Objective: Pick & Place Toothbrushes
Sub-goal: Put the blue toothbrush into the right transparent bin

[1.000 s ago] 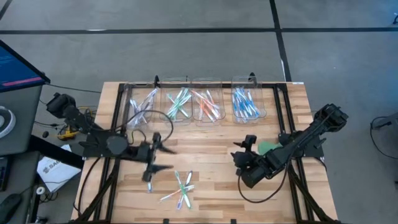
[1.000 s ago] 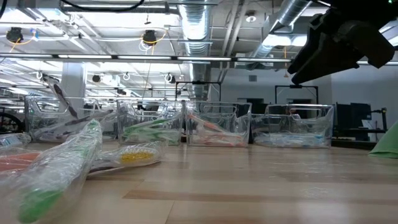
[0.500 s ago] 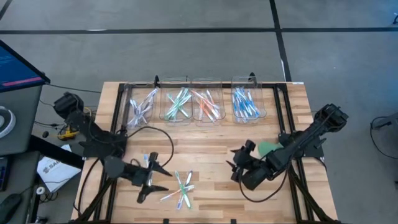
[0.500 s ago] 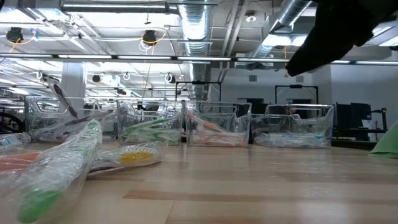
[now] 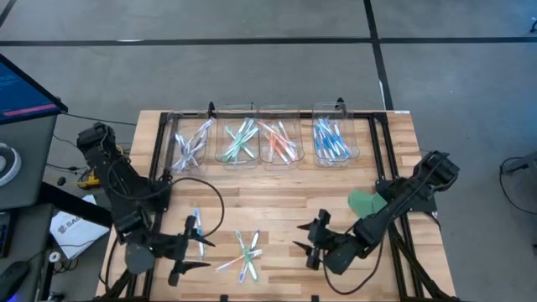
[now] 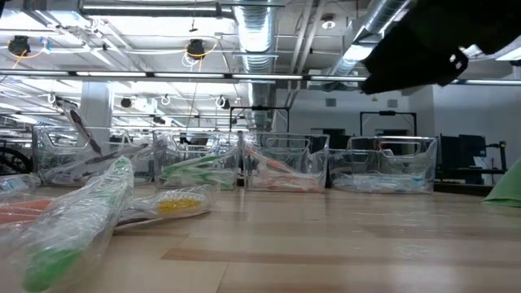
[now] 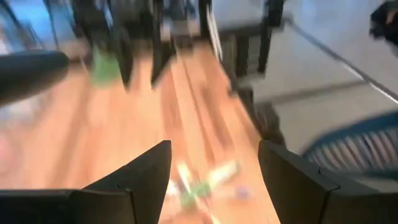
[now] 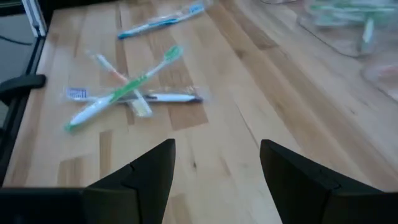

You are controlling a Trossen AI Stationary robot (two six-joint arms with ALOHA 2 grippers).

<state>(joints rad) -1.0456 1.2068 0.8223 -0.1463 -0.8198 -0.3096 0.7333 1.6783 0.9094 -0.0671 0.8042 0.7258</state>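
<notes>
Near edge of the wooden slatted counter [image 5: 277,189]: we see the left gripper [image 5: 186,254] now high at the front-left, just beside the loose toothbrushes. 1 s ago it sat mid-counter, closer to the bins, so it has swung back toward the front. Fingers spread, nothing between them.

The right gripper [image 5: 307,244] has also slid forward and toward the centre over the same second. It is now right of the loose pile, fingers apart, empty.

Our read: one delivery cycle is over and both arms are lining up on the remaining loose brushes.

The small pile of white-handled toothbrushes with green and orange accents [image 5: 242,254] lies flat near the front edge, crossed over each other. In the right wrist view the green-accented toothbrush [image 8: 122,92] is the longest visible axis, running diagonally across the planks, with at least 2 others crossing it. The green one's head end is at the upper right.

1 single blue-accented toothbrush [image 5: 197,221] lies apart, just behind the left gripper, long axis roughly front-to-back.

Mid-counter right: raised green leaf-shaped piece [image 5: 362,201], beside the right arm.

Far edge: 4 clear plastic bins [image 5: 264,134] in a row, holding sorted brushes, purple-white, green, orange, blue from left to right, lying at mixed angles.
</notes>
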